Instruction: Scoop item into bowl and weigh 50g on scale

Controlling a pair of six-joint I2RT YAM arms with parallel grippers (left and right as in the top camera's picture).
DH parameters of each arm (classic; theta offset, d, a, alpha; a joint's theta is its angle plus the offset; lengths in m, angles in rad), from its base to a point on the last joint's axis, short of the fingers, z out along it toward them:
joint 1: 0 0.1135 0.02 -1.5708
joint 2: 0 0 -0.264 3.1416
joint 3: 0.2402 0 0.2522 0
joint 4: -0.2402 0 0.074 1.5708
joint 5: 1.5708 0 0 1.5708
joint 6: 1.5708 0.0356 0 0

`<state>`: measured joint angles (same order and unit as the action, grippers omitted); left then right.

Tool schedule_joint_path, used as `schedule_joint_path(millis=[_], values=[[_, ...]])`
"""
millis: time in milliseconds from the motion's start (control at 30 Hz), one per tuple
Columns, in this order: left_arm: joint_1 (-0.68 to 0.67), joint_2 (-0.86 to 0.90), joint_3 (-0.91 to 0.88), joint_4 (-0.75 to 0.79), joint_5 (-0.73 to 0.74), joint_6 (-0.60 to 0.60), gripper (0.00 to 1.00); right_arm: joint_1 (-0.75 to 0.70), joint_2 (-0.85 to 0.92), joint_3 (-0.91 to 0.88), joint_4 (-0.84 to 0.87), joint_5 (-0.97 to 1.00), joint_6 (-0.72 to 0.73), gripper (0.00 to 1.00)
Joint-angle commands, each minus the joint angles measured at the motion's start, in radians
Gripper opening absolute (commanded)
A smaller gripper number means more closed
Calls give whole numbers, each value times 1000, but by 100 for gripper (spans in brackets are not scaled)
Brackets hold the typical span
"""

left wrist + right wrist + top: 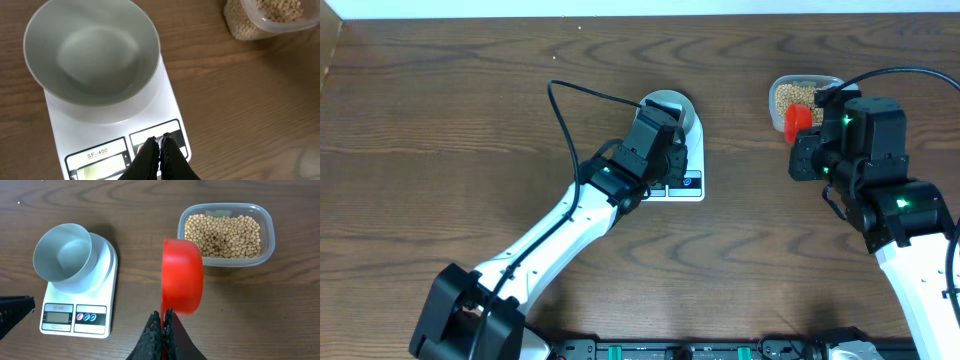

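beans (222, 235): all lie in the clear tub (269, 236). none are in the bowl (62, 252), which stands empty on the far end of the scale (106, 270).

step in hand, as i judge it: preparation, with scooping not yet begun. my left pincer (161, 142) is pressed together, holding nothing, with its tips well above the scale's button panel. i take this for switching on or zeroing. the tips touch no button, and the display is too small to read.

my right pincer (162, 316) is pinching the handle of the red scoop (182, 277). the scoop is tipped on its side, its inside turned from view.

position: from my right pincer the beans sit at 1 o'clock, near but apart. the scoop's rim is short of the tub wall and above the wooden table (150, 210). the bowl and scale lie at 10 o'clock, well apart. seen from overhead, the tub is at 3 o'clock of the bowl.

next move calls for: carrying the scoop over the tub wall, turning its mouth down into the beans, then lifting level. the left pincer should clear the scale before any pour, or the reading may be false.
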<state>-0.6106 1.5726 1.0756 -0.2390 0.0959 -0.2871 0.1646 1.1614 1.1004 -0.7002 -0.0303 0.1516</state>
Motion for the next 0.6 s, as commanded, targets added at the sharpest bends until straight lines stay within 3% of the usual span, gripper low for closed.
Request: schedule_joint_path(millis=[0, 567], values=[[3, 3, 2, -14, 1, 17, 7, -7, 0, 19, 2, -5, 8, 1], [-12, 192, -27, -10, 2, 48, 7, -7, 0, 18, -7, -5, 8, 1]])
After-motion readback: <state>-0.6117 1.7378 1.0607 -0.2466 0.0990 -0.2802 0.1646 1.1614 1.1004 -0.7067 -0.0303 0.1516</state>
